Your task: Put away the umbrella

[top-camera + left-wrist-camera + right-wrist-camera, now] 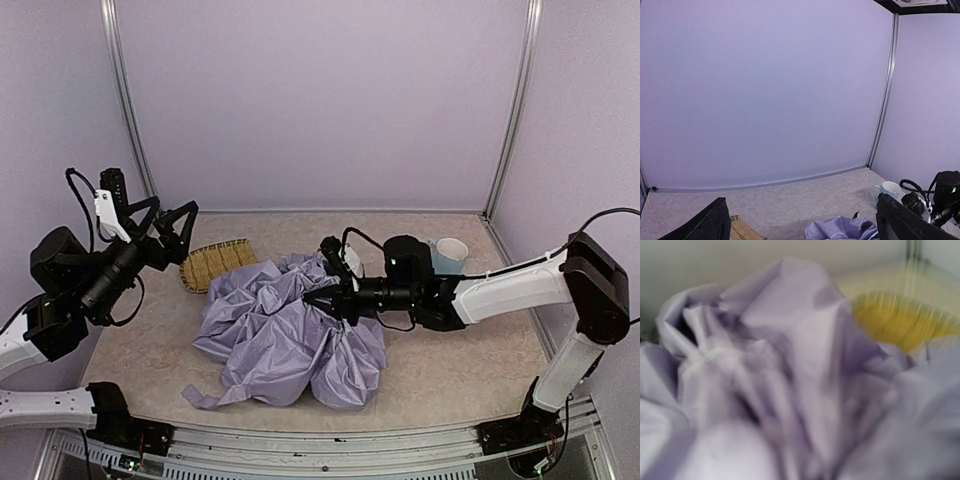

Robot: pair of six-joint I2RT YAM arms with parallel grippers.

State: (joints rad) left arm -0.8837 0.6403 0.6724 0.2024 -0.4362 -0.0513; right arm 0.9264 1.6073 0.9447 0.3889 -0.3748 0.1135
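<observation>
The umbrella (pixel 285 335) lies collapsed as a crumpled heap of pale lavender fabric in the middle of the table. Its shaft and handle knob are hidden. My right gripper (pixel 323 275) reaches in from the right at the heap's upper edge, its fingers closed with fabric between them. The right wrist view is filled by blurred umbrella fabric (pixel 790 365), and no fingers show there. My left gripper (pixel 178 226) is open and empty, raised above the table's left side, apart from the umbrella. In the left wrist view the left gripper (pixel 801 200) looks over a fold of the umbrella (pixel 842 229).
A woven straw basket (pixel 215 263) lies at the umbrella's back left, also seen in the left wrist view (pixel 742 231) and the right wrist view (pixel 900 320). A pale blue mug (pixel 450 255) stands behind the right arm and shows in the left wrist view (pixel 886 192). Walls enclose three sides.
</observation>
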